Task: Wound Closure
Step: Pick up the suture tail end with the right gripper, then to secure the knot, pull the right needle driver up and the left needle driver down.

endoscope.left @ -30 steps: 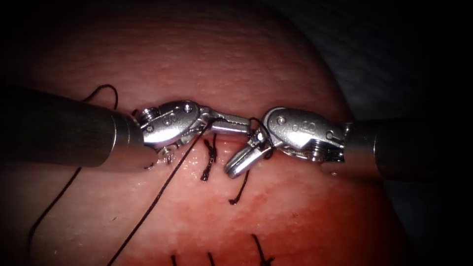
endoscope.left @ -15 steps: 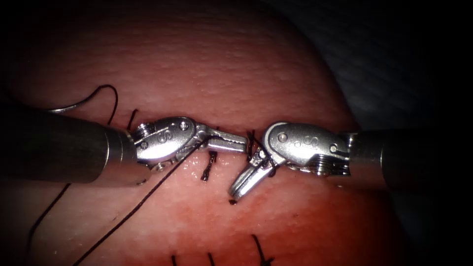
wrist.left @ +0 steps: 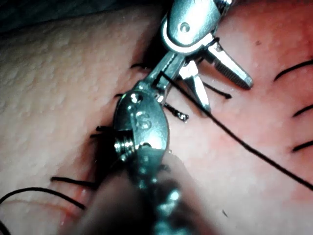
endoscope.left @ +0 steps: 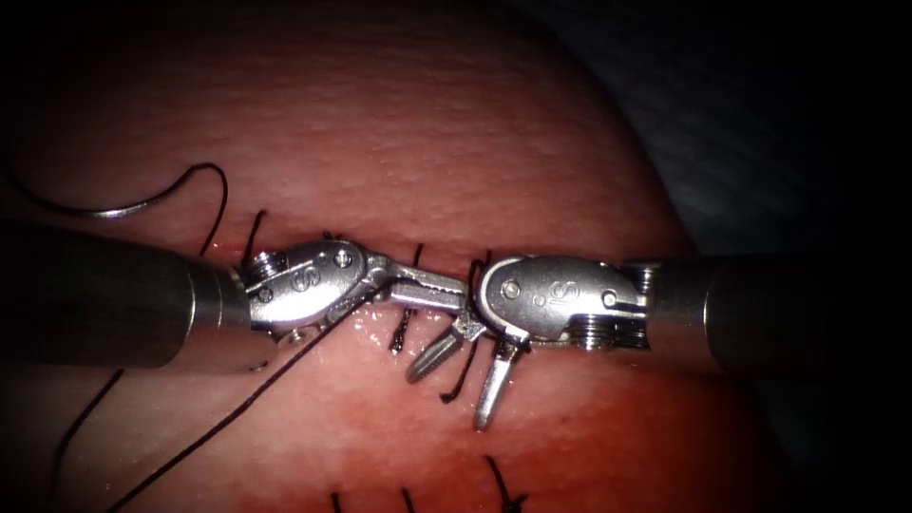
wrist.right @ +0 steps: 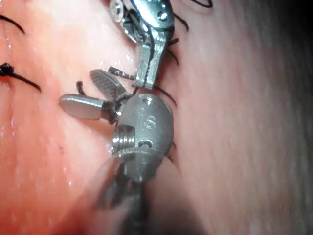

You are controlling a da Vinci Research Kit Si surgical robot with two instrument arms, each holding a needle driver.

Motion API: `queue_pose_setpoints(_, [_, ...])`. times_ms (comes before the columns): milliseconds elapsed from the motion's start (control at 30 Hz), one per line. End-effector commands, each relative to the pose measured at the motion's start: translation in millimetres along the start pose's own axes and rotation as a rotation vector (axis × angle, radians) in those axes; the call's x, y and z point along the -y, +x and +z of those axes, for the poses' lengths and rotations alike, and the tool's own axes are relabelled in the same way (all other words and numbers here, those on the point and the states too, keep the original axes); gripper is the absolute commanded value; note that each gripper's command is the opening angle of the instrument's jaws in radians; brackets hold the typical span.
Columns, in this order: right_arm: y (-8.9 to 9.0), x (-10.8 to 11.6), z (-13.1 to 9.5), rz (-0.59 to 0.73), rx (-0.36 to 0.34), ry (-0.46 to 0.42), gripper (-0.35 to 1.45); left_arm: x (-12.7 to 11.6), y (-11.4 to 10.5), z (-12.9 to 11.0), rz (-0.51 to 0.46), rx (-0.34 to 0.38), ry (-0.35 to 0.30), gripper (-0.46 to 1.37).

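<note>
My left tool [endoscope.left: 458, 296] reaches in from the left, its jaws shut on the dark thread [endoscope.left: 237, 413], which trails down and left over the tissue [endoscope.left: 456, 123]. In the left wrist view the same thread [wrist.left: 254, 152] leaves the shut left jaws [wrist.left: 165, 71]. My right tool [endoscope.left: 451, 394] meets their tips at its wrist, jaws open and pointing down, holding nothing. They straddle a short cut thread end [endoscope.left: 461, 380]. The curved needle [endoscope.left: 114, 209] lies free on the tissue at the far left, above the left shaft. The right wrist view shows the open right jaws [wrist.right: 80, 90].
Several tied stitches with short dark tails [endoscope.left: 404, 328] cross the cut beneath the tools, and more knots [endoscope.left: 503, 484] sit toward the near edge. Red fluid [endoscope.left: 570, 408] wets the tissue below the right tool. The tissue falls away into dark at the right.
The right tool's jaws have gone from shut to open. Both tools have sunk lower, the right one shifting left. The needle has come into sight above the left shaft.
</note>
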Motion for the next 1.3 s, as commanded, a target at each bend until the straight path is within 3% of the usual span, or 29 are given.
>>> queue_pose_setpoints(33, [0.0, -0.1, 0.0, 0.002, 0.022, 0.003, 0.87, 0.0, 0.0, 0.0, 0.0, 0.0, -0.004, -0.35])
queue_pose_setpoints(100, [0.0, -0.2, -0.1, 0.006, 0.056, 0.015, 0.48, 0.0, 0.0, 0.0, 0.0, 0.0, -0.004, -0.35])
queue_pose_setpoints(133, [0.0, -0.2, -0.1, 0.007, 0.072, 0.03, -0.06, 0.0, 0.0, 0.0, 0.0, 0.0, -0.004, -0.35])
queue_pose_setpoints(167, [0.0, -0.2, -0.1, 0.008, 0.077, 0.04, -0.35, 0.0, 0.0, 0.0, 0.0, 0.0, -0.004, -0.35])
queue_pose_setpoints(400, [0.3, -0.9, -1.5, 0.014, 0.089, 0.057, -0.35, -0.1, -0.1, -0.1, 0.0, 0.0, -0.005, -0.35])
queue_pose_setpoints(667, [0.4, -1.7, -3.5, 0.023, 0.086, 0.016, -0.35, -0.6, -0.5, -0.7, 0.005, 0.002, -0.012, -0.35])
queue_pose_setpoints(1000, [0.3, -1.8, -4.2, 0.023, 0.054, 0.0, -0.35, -1.5, -1.3, -2.2, 0.012, 0.011, -0.019, -0.35])
queue_pose_setpoints(1300, [-0.2, -1.9, -8.2, 0.039, 0.03, -0.099, -0.35, -2.9, -2.0, -2.2, 0.018, 0.025, -0.022, -0.35])
